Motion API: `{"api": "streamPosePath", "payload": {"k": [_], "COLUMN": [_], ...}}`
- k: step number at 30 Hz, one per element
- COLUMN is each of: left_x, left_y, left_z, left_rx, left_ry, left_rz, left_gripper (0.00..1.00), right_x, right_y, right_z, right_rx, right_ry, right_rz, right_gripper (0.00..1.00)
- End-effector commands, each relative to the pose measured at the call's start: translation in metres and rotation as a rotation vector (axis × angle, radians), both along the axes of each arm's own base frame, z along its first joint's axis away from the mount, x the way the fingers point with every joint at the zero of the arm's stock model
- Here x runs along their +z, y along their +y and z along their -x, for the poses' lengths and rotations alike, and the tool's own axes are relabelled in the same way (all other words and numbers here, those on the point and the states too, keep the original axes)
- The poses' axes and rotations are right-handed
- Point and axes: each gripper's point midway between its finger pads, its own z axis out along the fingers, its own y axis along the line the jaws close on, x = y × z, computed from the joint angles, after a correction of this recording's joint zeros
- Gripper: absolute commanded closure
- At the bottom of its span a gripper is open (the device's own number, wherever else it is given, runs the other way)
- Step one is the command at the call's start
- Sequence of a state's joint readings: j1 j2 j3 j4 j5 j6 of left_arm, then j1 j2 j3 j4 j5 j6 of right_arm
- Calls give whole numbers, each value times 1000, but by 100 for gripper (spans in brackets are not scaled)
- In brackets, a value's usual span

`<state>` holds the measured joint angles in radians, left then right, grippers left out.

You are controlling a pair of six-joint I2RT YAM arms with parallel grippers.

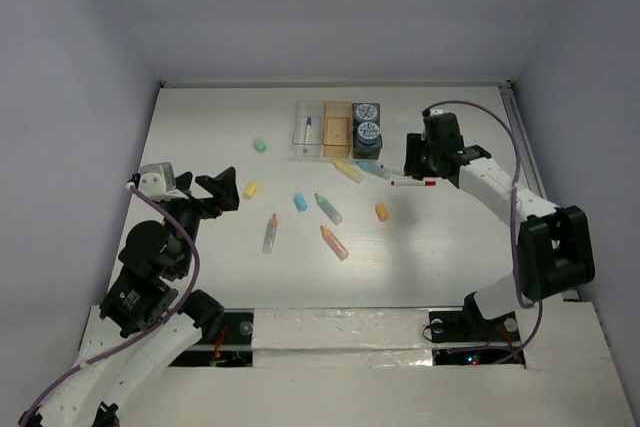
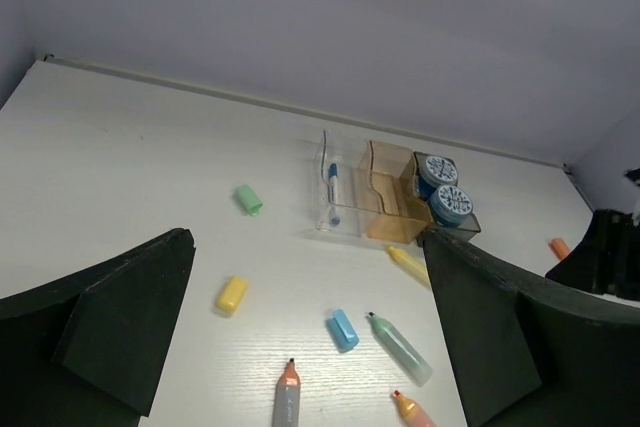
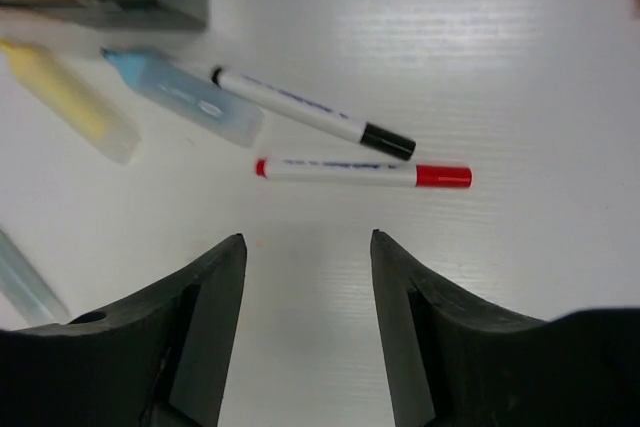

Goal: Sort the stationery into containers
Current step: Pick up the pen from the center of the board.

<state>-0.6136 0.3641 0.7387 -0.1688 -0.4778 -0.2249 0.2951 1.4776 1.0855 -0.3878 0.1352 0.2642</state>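
The containers stand in a row at the back: clear (image 1: 308, 134) with a blue-capped pen inside, orange-tinted (image 1: 338, 129), and dark grey (image 1: 367, 107) with two blue-white rolls. My right gripper (image 3: 308, 237) hangs open and holds nothing, just short of a red-capped pen (image 3: 360, 171) and a black-capped pen (image 3: 310, 114); a blue marker (image 3: 185, 97) and a yellow marker (image 3: 70, 97) lie beside them. At the left, my left gripper (image 2: 308, 239) is wide open and holds nothing. A yellow cap (image 2: 231, 293), blue cap (image 2: 342, 329) and green marker (image 2: 400, 347) lie loose before it.
More loose pieces lie mid-table: a green cap (image 1: 260, 145), an orange cap (image 1: 381, 211), a grey marker with orange tip (image 1: 270, 233) and an orange-pink marker (image 1: 334, 242). Pale walls close in the table on three sides. A rail (image 1: 522, 142) runs along the right edge.
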Motion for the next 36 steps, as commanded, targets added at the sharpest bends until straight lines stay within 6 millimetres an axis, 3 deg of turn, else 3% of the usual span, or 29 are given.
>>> {"api": "streamPosePath", "payload": {"k": [1, 3, 8, 11, 17, 27, 36], "left_x": [8, 9, 8, 8, 9, 9, 11], "left_y": [-3, -2, -3, -4, -5, -5, -4], "left_z": [0, 1, 0, 0, 1, 1, 3], "left_rx": [-17, -17, -19, -22, -29, -32, -34], "left_ry": [-36, -38, -34, -35, -36, -40, -47], "left_rz": [13, 18, 15, 15, 14, 18, 22], "left_gripper": [1, 1, 1, 1, 1, 1, 1], "right_x": [-33, -40, -50, -65, -78, -82, -87], "right_y": [-18, -19, -27, -30, -23, -22, -36], "right_z": [10, 3, -4, 2, 3, -14, -21], "right_rx": [40, 52, -76, -174, -241, -314, -375], "right_ry": [105, 114, 136, 171, 170, 155, 150], "right_rz": [10, -19, -76, -110, -195, -227, -162], "right_gripper": [41, 31, 30, 29, 20, 21, 30]}}
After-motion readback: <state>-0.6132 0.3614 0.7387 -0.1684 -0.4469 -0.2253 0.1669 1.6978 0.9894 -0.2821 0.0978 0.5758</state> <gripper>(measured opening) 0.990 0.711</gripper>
